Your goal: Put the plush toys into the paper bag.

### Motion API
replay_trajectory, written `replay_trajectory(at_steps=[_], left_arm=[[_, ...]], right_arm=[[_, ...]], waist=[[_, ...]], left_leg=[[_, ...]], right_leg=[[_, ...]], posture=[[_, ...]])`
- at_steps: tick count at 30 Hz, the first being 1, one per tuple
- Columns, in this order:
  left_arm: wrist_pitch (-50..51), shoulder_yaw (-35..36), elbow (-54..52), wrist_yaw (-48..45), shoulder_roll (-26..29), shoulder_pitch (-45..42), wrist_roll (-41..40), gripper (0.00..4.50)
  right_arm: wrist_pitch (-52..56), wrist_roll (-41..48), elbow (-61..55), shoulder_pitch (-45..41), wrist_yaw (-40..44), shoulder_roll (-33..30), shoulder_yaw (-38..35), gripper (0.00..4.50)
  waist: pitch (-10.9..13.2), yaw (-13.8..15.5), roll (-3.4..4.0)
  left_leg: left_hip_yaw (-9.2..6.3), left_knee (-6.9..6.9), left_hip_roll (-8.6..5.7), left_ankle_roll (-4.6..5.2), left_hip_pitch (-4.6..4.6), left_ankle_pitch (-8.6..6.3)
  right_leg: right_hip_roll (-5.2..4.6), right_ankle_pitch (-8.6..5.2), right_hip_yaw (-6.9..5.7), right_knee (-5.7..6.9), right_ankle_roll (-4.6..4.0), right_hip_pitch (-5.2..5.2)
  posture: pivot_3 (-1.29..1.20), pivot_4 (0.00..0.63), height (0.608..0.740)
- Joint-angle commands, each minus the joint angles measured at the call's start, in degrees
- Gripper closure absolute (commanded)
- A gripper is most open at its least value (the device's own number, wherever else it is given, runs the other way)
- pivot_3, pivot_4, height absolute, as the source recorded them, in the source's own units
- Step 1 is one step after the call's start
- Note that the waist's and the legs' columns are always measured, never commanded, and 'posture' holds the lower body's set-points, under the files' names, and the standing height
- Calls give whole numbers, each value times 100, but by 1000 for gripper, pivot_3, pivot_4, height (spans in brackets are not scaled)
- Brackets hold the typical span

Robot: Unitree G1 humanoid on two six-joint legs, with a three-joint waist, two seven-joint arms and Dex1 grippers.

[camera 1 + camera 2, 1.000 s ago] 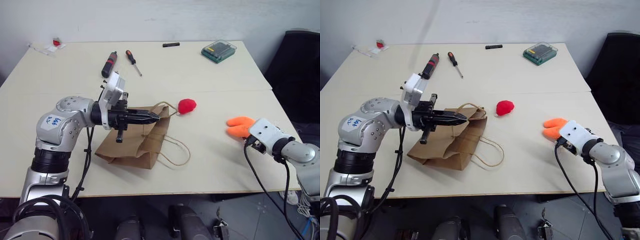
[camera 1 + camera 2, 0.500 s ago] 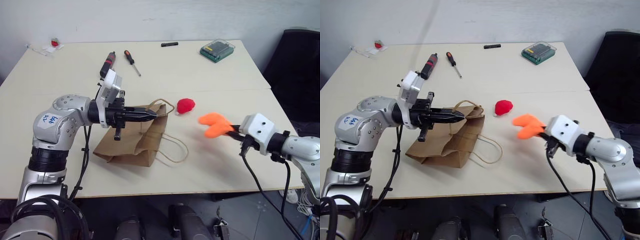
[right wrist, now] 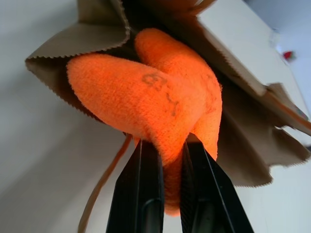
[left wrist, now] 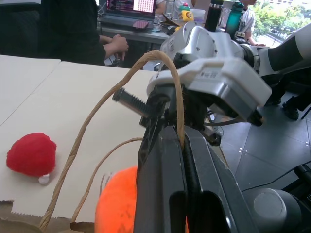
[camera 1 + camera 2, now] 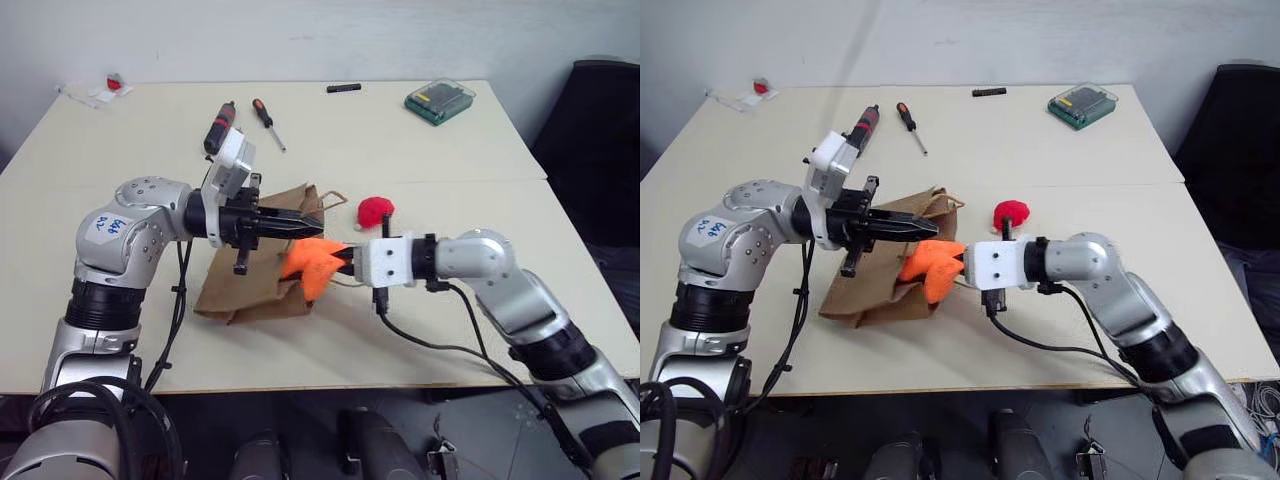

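The brown paper bag (image 5: 243, 291) lies on the table with its mouth lifted. My left gripper (image 5: 312, 226) is shut on one of its cord handles (image 4: 164, 62) and holds that edge up. The orange plush toy (image 5: 308, 266) is pinched in my shut right gripper (image 5: 342, 257) and sits right at the bag's mouth, its lobes partly inside the paper (image 3: 160, 92). The small red plush toy (image 5: 375, 210) rests on the table just right of the bag, apart from both grippers.
Two screwdrivers (image 5: 218, 128) (image 5: 266, 124), a small black bar (image 5: 342, 89) and a green case (image 5: 438, 101) lie at the back of the table. A red-and-white scrap (image 5: 110, 87) sits at the far left corner. A black chair (image 5: 600, 150) stands to the right.
My right gripper has closed on the orange toy and carried it left from the table's right side to the bag's mouth. The left gripper kept hold of the handle.
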Motion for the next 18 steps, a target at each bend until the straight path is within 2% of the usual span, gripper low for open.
replay_trajectory(at_steps=[1, 9, 17, 18], left_arm=[[-81, 12, -97, -72, -19, -204, 10, 4500], [-104, -65, -148, -51, -139, -188, 44, 4500], [-217, -80, -16, -27, -282, -258, 133, 4500], [-223, -62, -7, -13, -284, -262, 137, 4500]], right_arm=[[-876, -351, 566, -381, 137, 202, 201, 4462], [-1402, -343, 1595, -915, 365, 1049, 326, 4462], [-1444, -591, 2539, -846, 35, 1788, 344, 4462], [-1395, -632, 2609, -820, -98, 1852, 305, 4112]], waist=[[1, -21, 1], [1, -129, 2], [1, -199, 3], [1, -210, 3]], left_leg=[[0, 1, 0, 0, 0, 0], [-1, 3, 6, -1, 3, 0], [-2, 12, 6, -1, 3, 0], [-2, 13, 5, -1, 3, 0]], right_leg=[[0, 0, -1, 2, 0, 0], [-1, -3, -2, 17, -5, -3], [-7, -4, -2, 35, -7, -5], [-8, -4, -2, 36, -7, -5]], posture=[[0, 150, 740], [0, 150, 740], [0, 150, 740], [0, 150, 740]])
